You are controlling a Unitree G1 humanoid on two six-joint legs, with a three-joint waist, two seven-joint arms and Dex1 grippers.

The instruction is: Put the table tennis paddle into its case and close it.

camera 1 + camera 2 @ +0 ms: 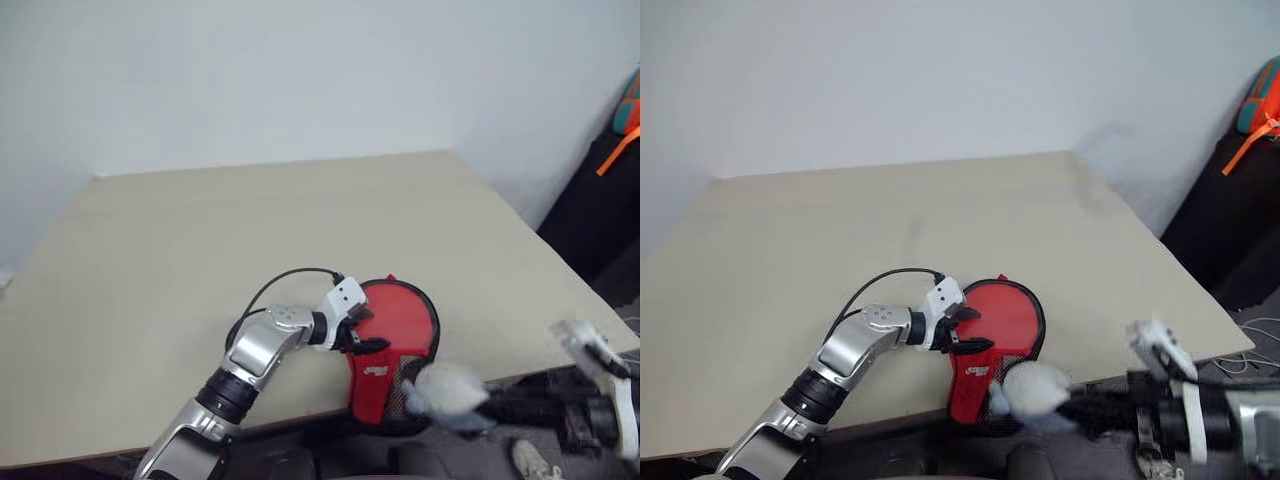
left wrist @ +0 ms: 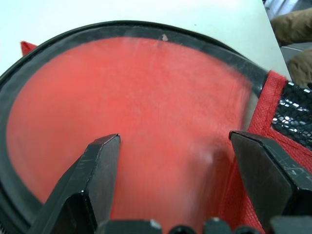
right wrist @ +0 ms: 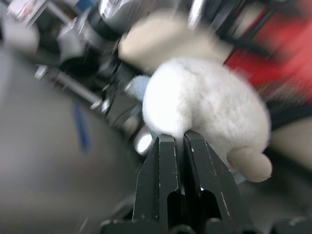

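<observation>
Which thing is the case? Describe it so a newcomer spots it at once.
Start at the beige table and go to its near edge, where the left gripper hangs open. Under that gripper lies the case: a paddle-shaped red pouch with black edging, a white logo and black mesh. Beside it, the fluffy white soft toy is pale and rounded, not red and flat.

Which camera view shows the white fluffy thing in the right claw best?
The right wrist view: the white fluffy thing shows large, just past the shut right claw, which pinches it. Both eye views show it small and blurred by the case at the table edge.
</observation>
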